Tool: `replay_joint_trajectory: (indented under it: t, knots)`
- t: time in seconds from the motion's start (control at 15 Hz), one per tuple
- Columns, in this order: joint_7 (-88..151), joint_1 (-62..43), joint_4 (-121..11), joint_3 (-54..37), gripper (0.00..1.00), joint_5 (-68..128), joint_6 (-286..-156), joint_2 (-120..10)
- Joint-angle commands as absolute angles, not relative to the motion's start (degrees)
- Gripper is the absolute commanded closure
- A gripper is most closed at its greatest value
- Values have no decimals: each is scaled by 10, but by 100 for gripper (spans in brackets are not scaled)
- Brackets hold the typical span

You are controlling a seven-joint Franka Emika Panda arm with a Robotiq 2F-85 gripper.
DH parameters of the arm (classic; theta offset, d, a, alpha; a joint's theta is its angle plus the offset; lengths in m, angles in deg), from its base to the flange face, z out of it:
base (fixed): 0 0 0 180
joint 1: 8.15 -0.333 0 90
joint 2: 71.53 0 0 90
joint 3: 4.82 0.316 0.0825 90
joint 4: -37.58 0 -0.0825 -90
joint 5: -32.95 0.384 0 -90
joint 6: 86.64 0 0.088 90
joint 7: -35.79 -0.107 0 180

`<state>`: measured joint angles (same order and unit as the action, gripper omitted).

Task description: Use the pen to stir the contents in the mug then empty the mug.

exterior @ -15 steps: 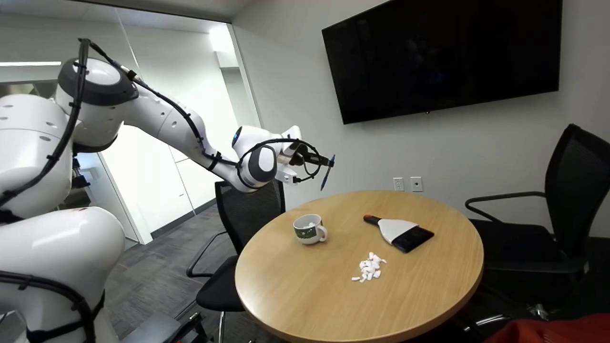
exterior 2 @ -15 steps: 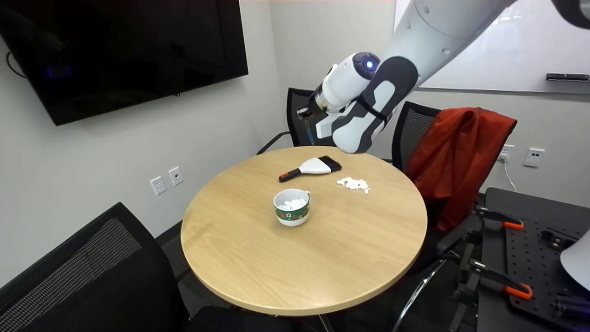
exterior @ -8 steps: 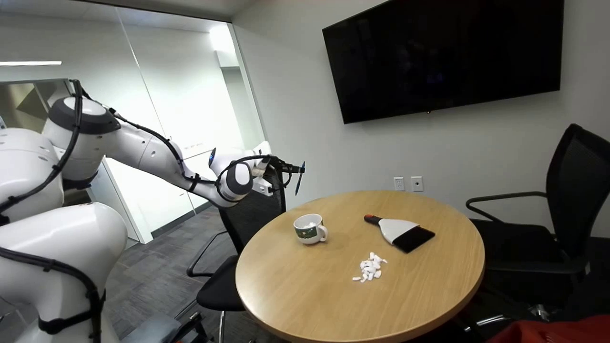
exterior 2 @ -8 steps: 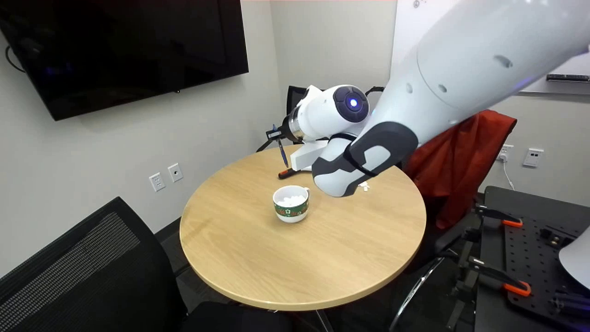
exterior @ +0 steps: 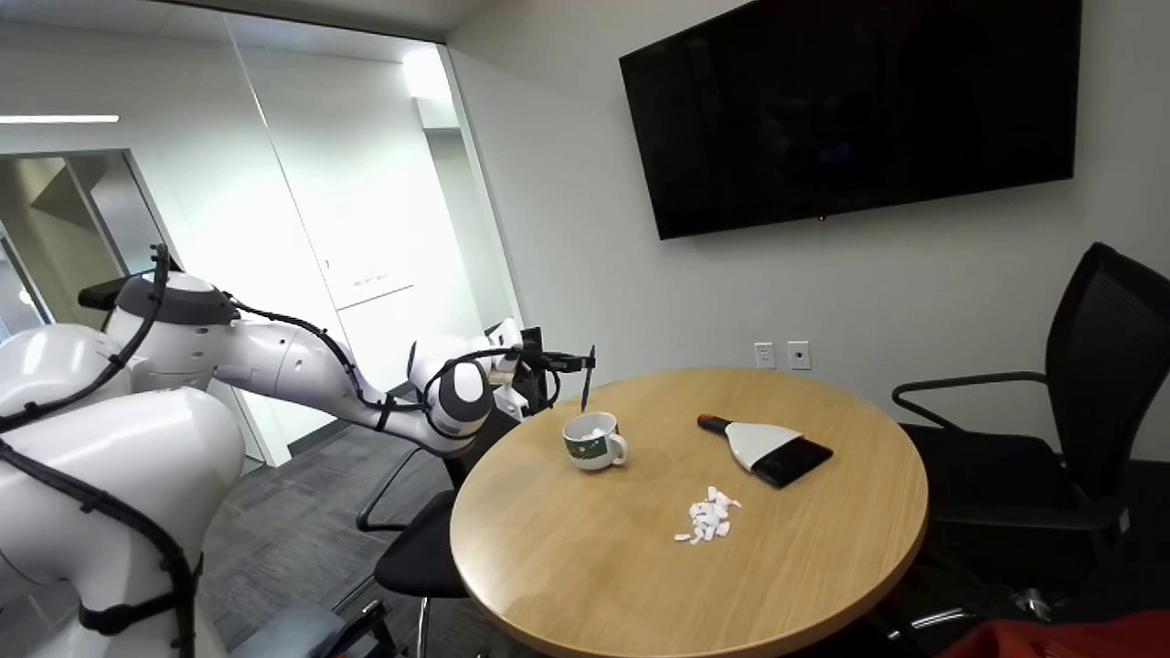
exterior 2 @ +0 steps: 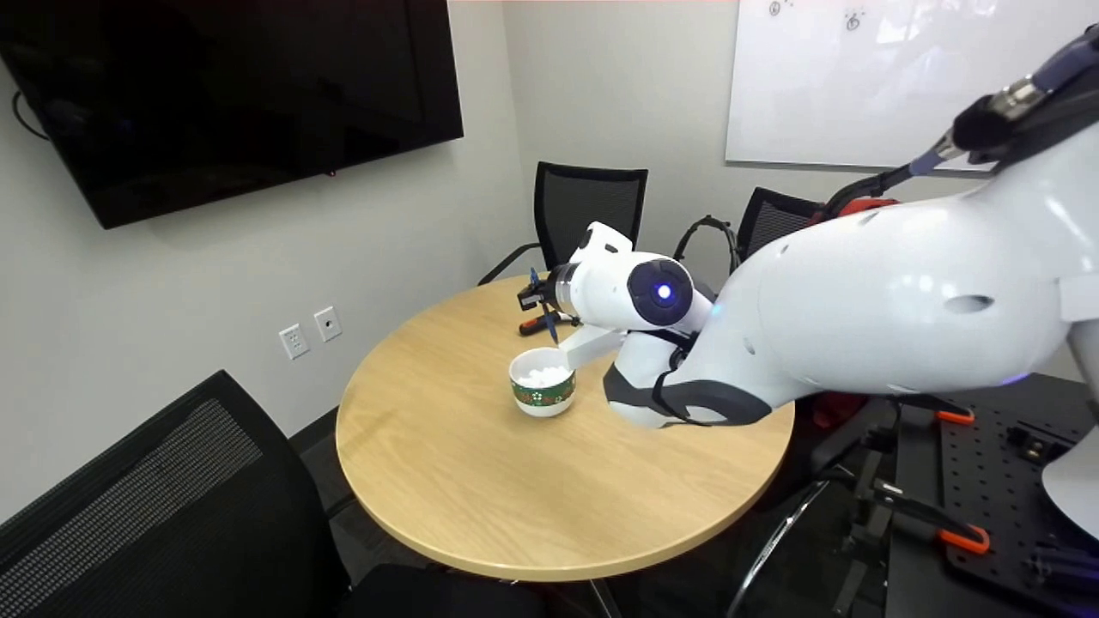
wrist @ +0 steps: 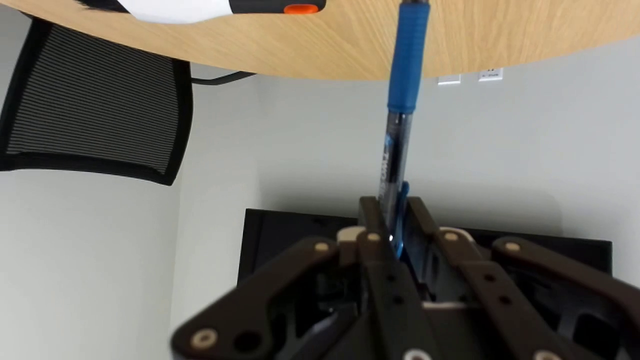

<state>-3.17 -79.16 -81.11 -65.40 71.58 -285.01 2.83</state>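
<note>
1. Robotiq gripper [wrist: 392,212] was clamped on a blue pen [wrist: 407,65] with a clear barrel, gripping it near the clip.
2. Pen hung close to upright, slightly tilted, its lower end near the rim of a white mug [exterior 2: 543,397] with a green patterned band; could not tell whether directly over the opening.
3. Mug stood upright on the round wooden table [exterior 2: 481,481], white bits [exterior 2: 547,378] inside.
4. Loose white heap [exterior: 709,514] lay on the table, apart from the mug, near a black-bristled hand brush [exterior: 763,444].
</note>
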Motion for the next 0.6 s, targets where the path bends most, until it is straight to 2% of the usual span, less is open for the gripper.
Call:
replay_joint_trajectory:
  t: [0.0,0.13,0.2,0.53]
  knots:
    - [-37,-791,-810,-654,84,717,-2850,37]
    - [-40,-791,-807,-654,84,719,-2850,43]
    - [-40,-792,-806,-655,96,719,-2850,43]
    - [-46,-786,-771,-648,96,716,-2850,77]
